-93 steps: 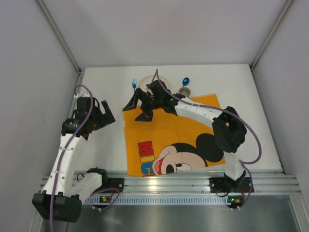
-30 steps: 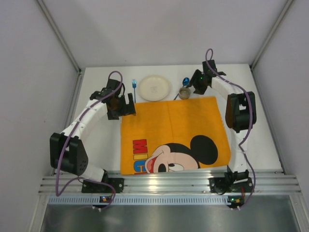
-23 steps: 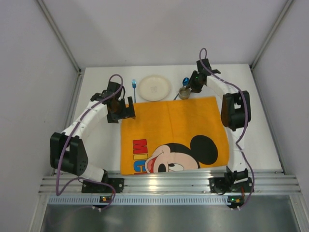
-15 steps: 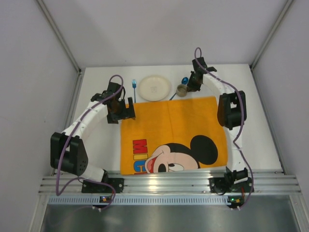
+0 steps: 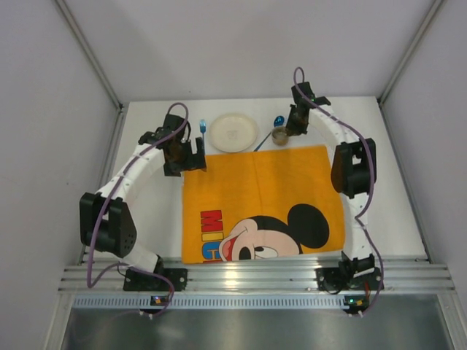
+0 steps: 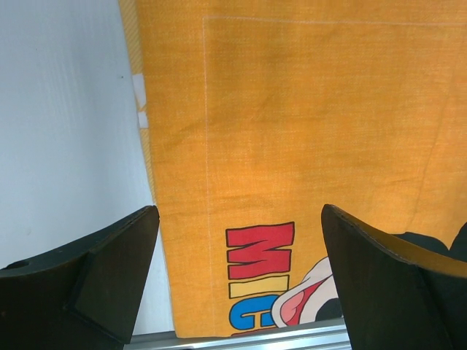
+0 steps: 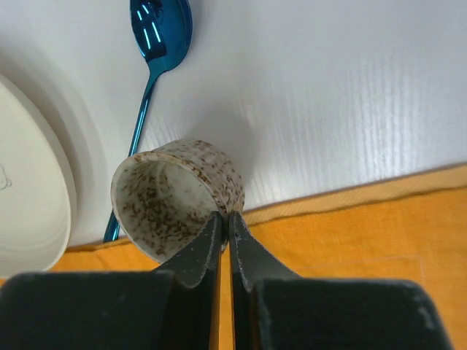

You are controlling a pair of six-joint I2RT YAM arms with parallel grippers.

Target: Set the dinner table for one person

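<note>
The dinner table (image 5: 394, 189) is the white top under everything. A speckled cup (image 5: 279, 135) sits at the far edge of the orange Mickey Mouse placemat (image 5: 263, 197). My right gripper (image 7: 225, 219) is shut on the cup (image 7: 175, 197), pinching its right rim wall, one finger inside and one outside. A blue spoon (image 7: 157, 44) lies just behind the cup, and a cream plate (image 5: 233, 133) is to its left. Over the placemat's far left corner, my left gripper (image 6: 239, 211) hangs open and holds nothing.
A second blue utensil (image 5: 202, 125) lies left of the plate, near my left wrist. The grey enclosure walls stand close along the table's back and sides. The aluminium rail (image 5: 255, 273) with the arm bases runs along the near edge.
My right gripper reached the cup and went from open to shut on its rim. The left arm shifted a little towards the back and stayed open.
</note>
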